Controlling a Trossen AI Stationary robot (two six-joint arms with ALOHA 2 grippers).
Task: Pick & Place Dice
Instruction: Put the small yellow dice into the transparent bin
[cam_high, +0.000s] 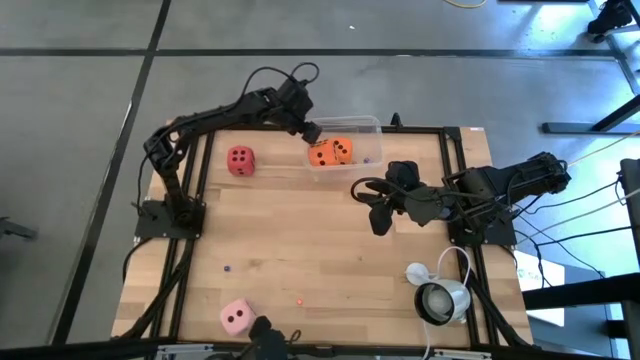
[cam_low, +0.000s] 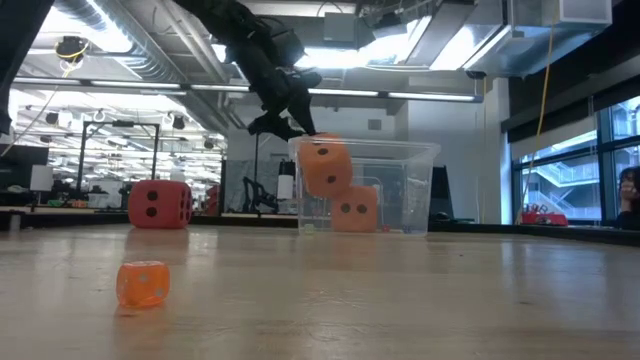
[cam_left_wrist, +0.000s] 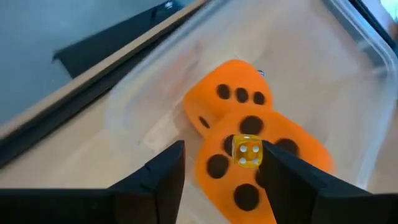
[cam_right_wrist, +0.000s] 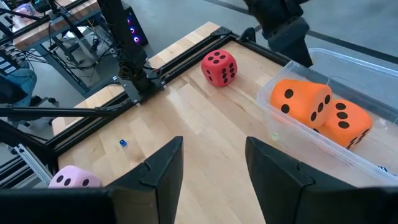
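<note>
Two orange dice lie in a clear plastic tub at the table's far edge. The one nearer the table's left is tilted and leans on the other. My left gripper hangs open just above the tilted die, its fingers apart from it. The red die sits on the table left of the tub. The pale pink die rests near the near edge. My right gripper waits open at mid-table, right of centre.
A tiny yellow see-through die shows beside one left finger; whether it touches cannot be told. Another tiny die lies close to the low camera. A white round device with a cable sits at the near right corner. Black rails frame the table.
</note>
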